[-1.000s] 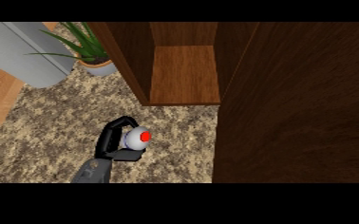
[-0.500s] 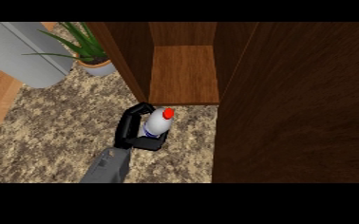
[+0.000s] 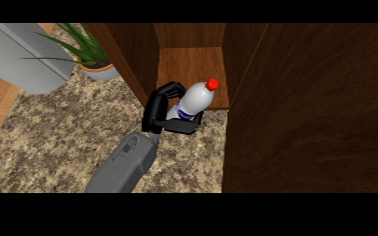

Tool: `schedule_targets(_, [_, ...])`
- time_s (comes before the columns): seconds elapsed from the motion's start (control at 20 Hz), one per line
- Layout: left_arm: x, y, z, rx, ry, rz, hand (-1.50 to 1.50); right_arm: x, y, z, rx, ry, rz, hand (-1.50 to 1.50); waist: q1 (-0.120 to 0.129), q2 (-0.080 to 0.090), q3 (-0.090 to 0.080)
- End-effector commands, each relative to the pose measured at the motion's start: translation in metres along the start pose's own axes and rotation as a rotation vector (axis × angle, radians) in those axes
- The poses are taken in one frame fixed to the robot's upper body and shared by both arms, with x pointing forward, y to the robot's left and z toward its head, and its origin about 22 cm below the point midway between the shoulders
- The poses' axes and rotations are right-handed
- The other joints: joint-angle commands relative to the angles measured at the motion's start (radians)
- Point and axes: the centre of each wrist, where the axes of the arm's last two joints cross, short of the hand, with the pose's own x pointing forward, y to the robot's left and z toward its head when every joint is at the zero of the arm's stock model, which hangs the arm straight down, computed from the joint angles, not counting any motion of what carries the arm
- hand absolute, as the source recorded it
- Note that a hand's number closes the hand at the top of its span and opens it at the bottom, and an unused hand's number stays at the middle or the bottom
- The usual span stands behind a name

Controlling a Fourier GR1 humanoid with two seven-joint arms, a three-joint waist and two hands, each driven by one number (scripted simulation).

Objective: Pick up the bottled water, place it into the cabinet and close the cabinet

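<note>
Task stage: the bottle (image 3: pixel 193 100) is already picked up and is held at the mouth of the cabinet (image 3: pixel 133 65). It is judged to be partway through being put in.
Done: the pickup. The bottle is carried clear of the tabletop (image 3: pixel 66 135).
Left to do: the bottle has to be set fully on the shelf (image 3: pixel 190 62) and let go, the hand drawn out, and the cabinet closed.
Bottle place: it is seen at the shelf's front edge, with the red cap (image 3: pixel 212 84) over the shelf board and the lower body in front of it. No contact with the shelf can be made out.
Bottle axis: the long axis is tilted, not upright. In the head view it runs from lower left to upper right.
Bottle heading: the cap is pointed up and inward, toward the cabinet's inside and the panel (image 3: pixel 303 110) at right. The base is hidden by the hand.
Left hand (image 3: pixel 164 111): it is wrapped round the bottle's lower half.
Fingers (image 3: pixel 168 89): they are clamped on the bottle, curled over its far side, with the thumb across the near side.
Right hand: it is not shown.
Panel: dark wood fills the right of the view, just beside the cap. Whether it is the open door cannot be told.
Other things: a plant (image 3: pixel 85 50) is seen left of the cabinet.
</note>
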Motion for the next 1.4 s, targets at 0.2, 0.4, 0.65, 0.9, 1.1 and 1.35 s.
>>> schedule_targets(0.2, [0.040,-0.024,-0.057,0.060,0.040,-0.043,1.50,0.025,-0.005,-0.008,-0.008,-0.040,-0.034,-1.50,-0.010,0.008,-0.001])
schedule_targets(0.4, [0.044,-0.019,-0.075,0.117,0.097,-0.058,1.50,0.024,-0.009,-0.003,0.009,-0.063,-0.037,-1.50,-0.031,0.012,0.000])
schedule_targets(0.65, [0.052,-0.015,-0.096,0.199,0.090,-0.123,1.50,0.022,-0.013,-0.003,-0.020,-0.057,-0.049,-1.50,-0.020,0.015,0.000])
schedule_targets(0.9, [0.036,-0.005,-0.095,0.307,0.084,-0.348,1.50,0.008,-0.018,0.007,0.021,-0.036,-0.022,-1.50,-0.046,0.021,0.001])
schedule_targets(1.1, [0.047,0.013,-0.109,0.385,0.064,-0.528,-1.50,0.018,-0.020,0.001,0.034,-0.062,-0.009,-1.50,-0.041,0.025,0.001])
schedule_targets(1.35, [0.054,0.011,-0.118,0.459,0.069,-0.561,-1.50,0.013,-0.017,0.008,0.052,-0.062,-0.031,-1.50,-0.064,0.026,0.000])
